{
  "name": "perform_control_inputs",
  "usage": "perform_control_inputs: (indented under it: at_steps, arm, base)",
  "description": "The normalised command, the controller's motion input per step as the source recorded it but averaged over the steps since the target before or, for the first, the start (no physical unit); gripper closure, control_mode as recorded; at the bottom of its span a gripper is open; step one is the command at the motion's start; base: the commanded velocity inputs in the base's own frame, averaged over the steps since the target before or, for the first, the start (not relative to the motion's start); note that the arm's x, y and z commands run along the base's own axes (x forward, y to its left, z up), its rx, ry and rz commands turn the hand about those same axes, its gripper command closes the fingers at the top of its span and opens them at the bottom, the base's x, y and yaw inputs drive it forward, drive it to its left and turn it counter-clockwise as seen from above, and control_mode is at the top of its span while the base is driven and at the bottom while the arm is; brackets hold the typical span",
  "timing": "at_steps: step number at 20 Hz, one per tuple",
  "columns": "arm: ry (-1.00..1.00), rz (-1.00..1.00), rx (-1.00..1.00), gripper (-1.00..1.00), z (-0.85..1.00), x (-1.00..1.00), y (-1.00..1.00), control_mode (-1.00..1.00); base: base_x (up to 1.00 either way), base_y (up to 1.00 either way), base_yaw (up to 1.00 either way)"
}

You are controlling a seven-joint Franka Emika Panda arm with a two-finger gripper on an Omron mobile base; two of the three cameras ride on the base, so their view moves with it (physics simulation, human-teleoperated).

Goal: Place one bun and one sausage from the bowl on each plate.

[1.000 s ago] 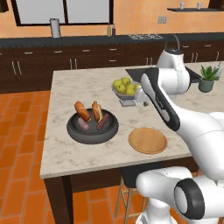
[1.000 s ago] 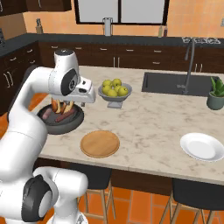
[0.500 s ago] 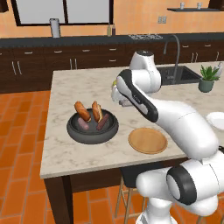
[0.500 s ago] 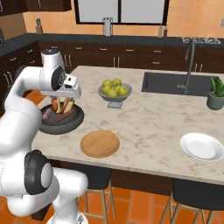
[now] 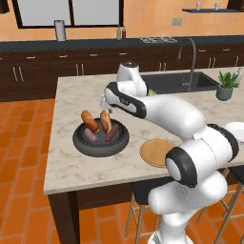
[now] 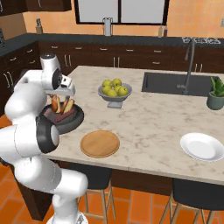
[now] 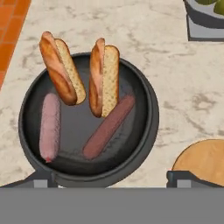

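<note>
Fruit bowl stands near the bowl, wooden plate beside.

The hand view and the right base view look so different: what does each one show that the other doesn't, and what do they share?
The hand view alone looks straight down into the dark bowl, so both sausages, the pinkish sausage and the reddish-brown sausage, lie plainly apart.

The right base view alone takes in the white plate, the sink, the potted plant and the robot's arm.

Both show the two buns leaning in the bowl, the wooden plate and the fruit bowl.
</note>
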Motion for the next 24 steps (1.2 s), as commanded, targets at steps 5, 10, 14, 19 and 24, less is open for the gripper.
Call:
perform_control_inputs:
  at_steps: [5, 10, 14, 19, 24]
  arm:
    - [-0.01, 0.0, 0.01, -1.0, -0.28, 0.98, 0.12, -1.0]
    - [0.03, 0.0, 0.0, -1.0, -0.65, 0.64, 0.15, -1.0]
    - [0.0, 0.0, 0.0, -1.0, -0.37, 0.34, 0.41, -1.0]
    - [0.01, 0.0, 0.0, -1.0, -0.36, 0.31, 0.07, -1.0]
    - [0.05, 0.0, 0.0, -1.0, -0.44, 0.13, 0.0, -1.0]
  base:
    - [0.0, 0.0, 0.0]
    - [0.0, 0.0, 0.0]
    - [0.0, 0.0, 0.0]
    - [0.0, 0.0, 0.0]
    - [0.0, 0.0, 0.0]
